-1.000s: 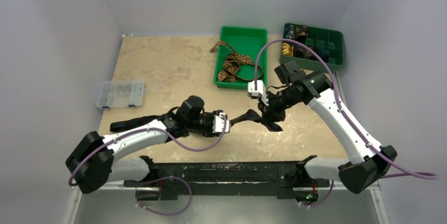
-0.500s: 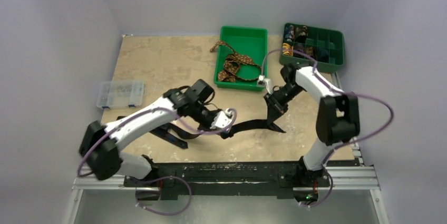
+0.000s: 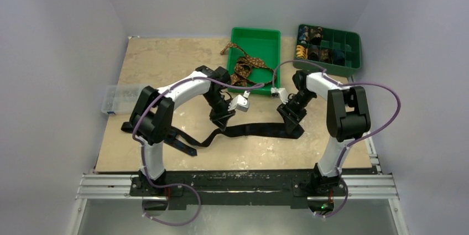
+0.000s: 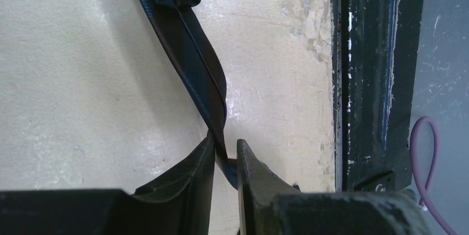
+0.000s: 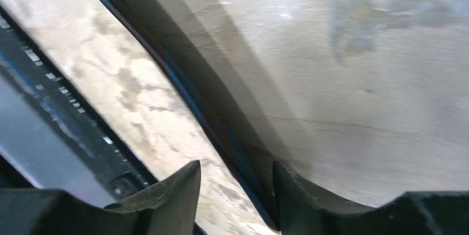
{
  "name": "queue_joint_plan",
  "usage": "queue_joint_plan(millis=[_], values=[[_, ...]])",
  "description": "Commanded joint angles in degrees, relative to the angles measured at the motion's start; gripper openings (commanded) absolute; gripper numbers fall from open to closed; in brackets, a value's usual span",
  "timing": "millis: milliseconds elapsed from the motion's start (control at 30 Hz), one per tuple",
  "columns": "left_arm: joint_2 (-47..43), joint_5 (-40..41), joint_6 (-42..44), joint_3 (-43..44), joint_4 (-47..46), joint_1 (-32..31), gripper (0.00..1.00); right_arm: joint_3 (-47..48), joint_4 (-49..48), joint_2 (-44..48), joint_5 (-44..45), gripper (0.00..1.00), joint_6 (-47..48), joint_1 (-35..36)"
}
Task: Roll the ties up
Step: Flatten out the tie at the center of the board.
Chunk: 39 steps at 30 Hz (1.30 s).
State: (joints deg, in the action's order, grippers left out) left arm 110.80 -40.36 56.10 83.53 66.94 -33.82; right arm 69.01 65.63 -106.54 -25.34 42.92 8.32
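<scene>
One dark tie (image 3: 255, 130); left hand (image 4: 225, 157) pinches, right hand (image 5: 235, 166) straddles it.

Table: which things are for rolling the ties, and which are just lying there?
For the job:
dark tie
brown tie
left pincer
right pincer
divided bin

Just lying about:
clear box
green tray, though the brown tie sits in it
</scene>
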Motion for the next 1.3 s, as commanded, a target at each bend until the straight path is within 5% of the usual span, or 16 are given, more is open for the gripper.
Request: queue_joint_plan(millis=[0, 133, 200, 333, 500, 733, 967, 1267], values=[[0.9, 3.0, -2.2, 2.1, 1.7, -0.1, 0.21, 1.9, -8.2, 4.3, 7.8, 0.54, -6.3, -0.3], [-1.0, 4.9, -4.6, 0.0, -2.0, -0.1, 0.24, 1.3, -8.5, 11.4, 8.6, 0.70, -4.6, -0.8], [-4.2, 5.4, -5.7, -3.1, -5.5, 0.1, 0.25, -0.5, -9.4, 16.1, 8.8, 0.69, -3.5, -0.8], [-17.2, 8.8, -16.7, -14.3, -25.2, 2.1, 0.29, -2.9, -9.4, 21.0, 7.4, 0.48, -3.4, 0.8], [-27.2, 10.7, -20.5, -19.9, -25.3, 1.6, 0.32, -6.7, -13.1, 16.0, 10.4, 0.33, -7.0, 7.6], [-36.4, 16.2, -6.4, -30.8, -15.5, 5.0, 0.63, -9.5, -20.0, 10.3, 17.5, 0.33, -6.1, 8.7], [-37.4, 18.6, 12.3, -32.9, -7.9, 17.7, 0.60, -19.0, -22.7, 11.8, 26.4, 0.29, 0.6, 1.9], [-28.5, 23.5, 16.0, -31.6, -16.8, 23.1, 0.60, -22.1, -19.8, 15.3, 31.6, 0.29, 9.0, -7.8]])
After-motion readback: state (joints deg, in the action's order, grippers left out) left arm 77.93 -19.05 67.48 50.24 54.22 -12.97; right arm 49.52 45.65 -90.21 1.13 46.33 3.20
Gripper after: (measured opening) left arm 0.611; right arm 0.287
